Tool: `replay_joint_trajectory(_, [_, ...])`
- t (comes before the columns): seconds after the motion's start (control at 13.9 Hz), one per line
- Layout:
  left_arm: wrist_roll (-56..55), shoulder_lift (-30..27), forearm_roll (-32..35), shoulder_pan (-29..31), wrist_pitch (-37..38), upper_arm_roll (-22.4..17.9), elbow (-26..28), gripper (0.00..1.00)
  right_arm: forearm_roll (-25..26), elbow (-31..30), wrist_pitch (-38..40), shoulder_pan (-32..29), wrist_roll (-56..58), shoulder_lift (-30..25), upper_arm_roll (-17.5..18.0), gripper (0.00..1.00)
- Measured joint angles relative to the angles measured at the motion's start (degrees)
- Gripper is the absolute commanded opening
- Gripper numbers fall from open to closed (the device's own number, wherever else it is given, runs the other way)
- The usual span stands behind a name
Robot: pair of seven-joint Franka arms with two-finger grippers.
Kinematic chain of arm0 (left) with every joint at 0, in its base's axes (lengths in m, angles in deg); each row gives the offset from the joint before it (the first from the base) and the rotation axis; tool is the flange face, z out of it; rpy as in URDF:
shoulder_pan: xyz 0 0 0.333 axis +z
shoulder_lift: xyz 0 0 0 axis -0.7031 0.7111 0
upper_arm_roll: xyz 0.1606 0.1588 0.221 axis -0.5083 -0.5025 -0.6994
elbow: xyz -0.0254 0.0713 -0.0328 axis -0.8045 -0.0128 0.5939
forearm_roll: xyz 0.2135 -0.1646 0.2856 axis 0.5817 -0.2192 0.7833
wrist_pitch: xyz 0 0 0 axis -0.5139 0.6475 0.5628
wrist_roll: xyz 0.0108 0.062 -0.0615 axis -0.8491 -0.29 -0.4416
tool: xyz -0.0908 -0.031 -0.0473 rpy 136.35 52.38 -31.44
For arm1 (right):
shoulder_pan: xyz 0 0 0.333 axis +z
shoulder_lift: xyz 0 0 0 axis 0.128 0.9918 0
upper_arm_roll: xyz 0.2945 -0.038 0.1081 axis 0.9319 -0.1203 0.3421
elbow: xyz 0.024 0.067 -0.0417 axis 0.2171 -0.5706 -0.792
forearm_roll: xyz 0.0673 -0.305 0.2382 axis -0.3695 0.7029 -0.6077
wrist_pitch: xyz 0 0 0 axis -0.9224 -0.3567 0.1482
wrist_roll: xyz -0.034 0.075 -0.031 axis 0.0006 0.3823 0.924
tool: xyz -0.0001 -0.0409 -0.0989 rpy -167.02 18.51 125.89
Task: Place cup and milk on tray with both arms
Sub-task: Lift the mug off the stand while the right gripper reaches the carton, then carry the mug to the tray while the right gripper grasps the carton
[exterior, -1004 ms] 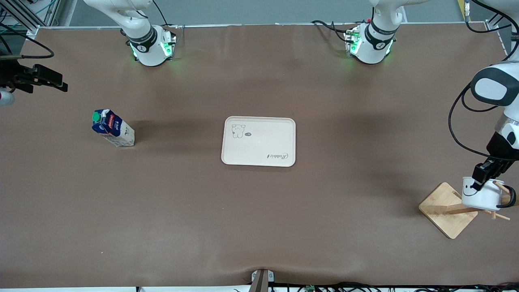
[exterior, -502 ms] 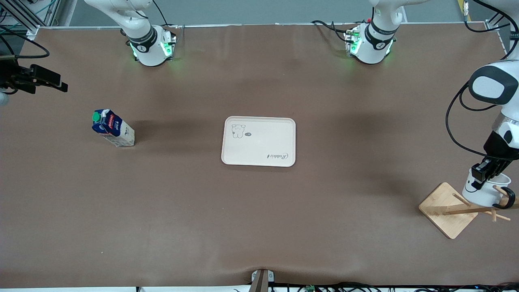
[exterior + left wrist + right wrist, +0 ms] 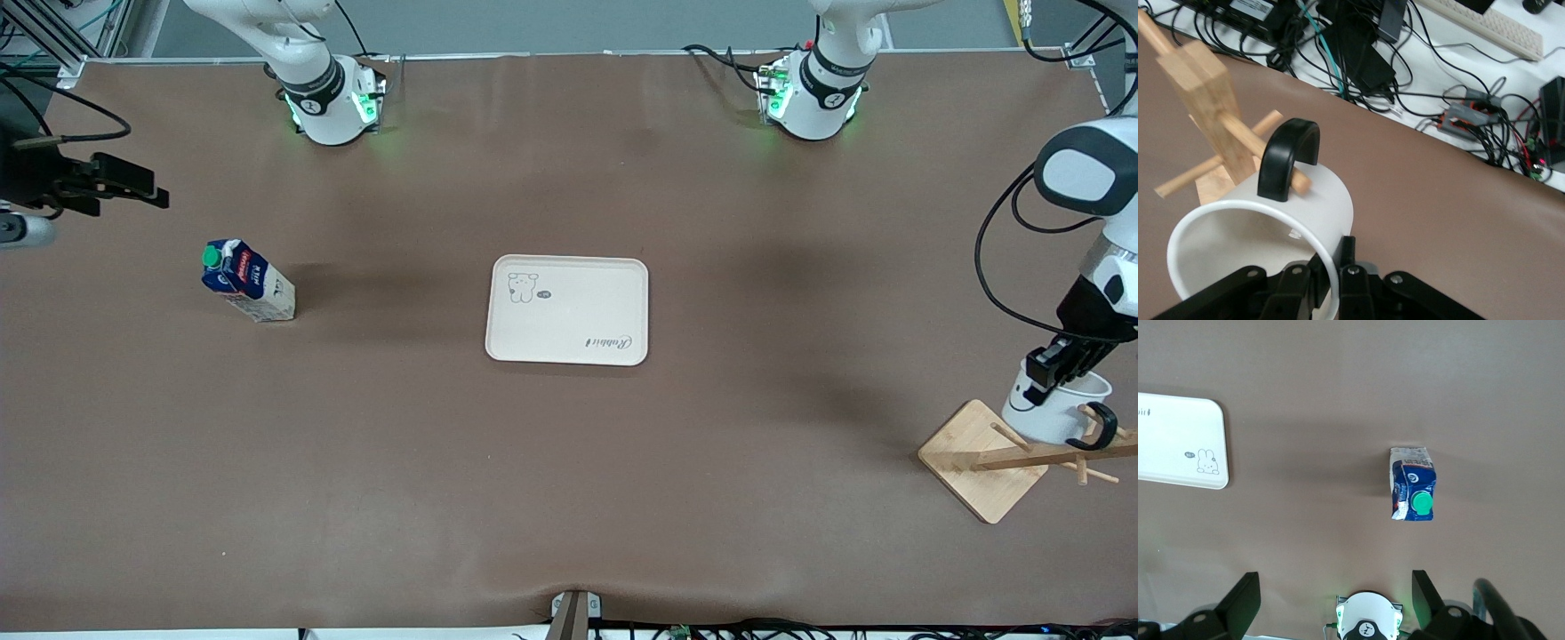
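From the front, you see the left gripper (image 3: 1047, 384) pinching the cup (image 3: 1053, 409) at its rim over the wooden stand (image 3: 982, 458) at the left arm's end of the table, well apart from the tray (image 3: 567, 309), which lies bare mid-table, while the milk (image 3: 246, 280) stands upright toward the right arm's end, also well apart from the tray. In the left wrist view the cup's wall is clamped between the fingers (image 3: 1350, 283) and its handle (image 3: 1288, 159) is hooked over a peg (image 3: 1261, 148), so you're mid-unhooking and next should slide the handle off the peg before carrying it to the tray. In the right wrist view the right gripper (image 3: 1331, 603) hangs spread high above the table with the milk (image 3: 1411, 491) below, so that arm looks to be lining up for a descent onto the carton.
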Motion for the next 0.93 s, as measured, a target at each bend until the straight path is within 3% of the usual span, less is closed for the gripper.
replay_joint_trajectory(0.22, [-2.8, -2.9, 0.0, -0.1, 8.2, 1.9, -0.2, 0.00, 0.0, -0.2, 1.6, 0.2, 0.0, 2.9, -0.1, 1.00])
replay_joint_trajectory(0.57, [-6.1, -5.2, 0.0, -0.1, 14.0, 4.0, -0.3, 0.00, 0.0, -0.1, 2.8, 0.0, 0.1, 5.2, -0.3, 1.00])
replay_joint_trajectory(0.93, [-16.8, -4.9, 0.1, -0.4, 19.5, 10.2, -0.2, 0.00, 0.2, -0.2, 3.4, -0.4, -1.2, 7.0, -0.7, 1.00])
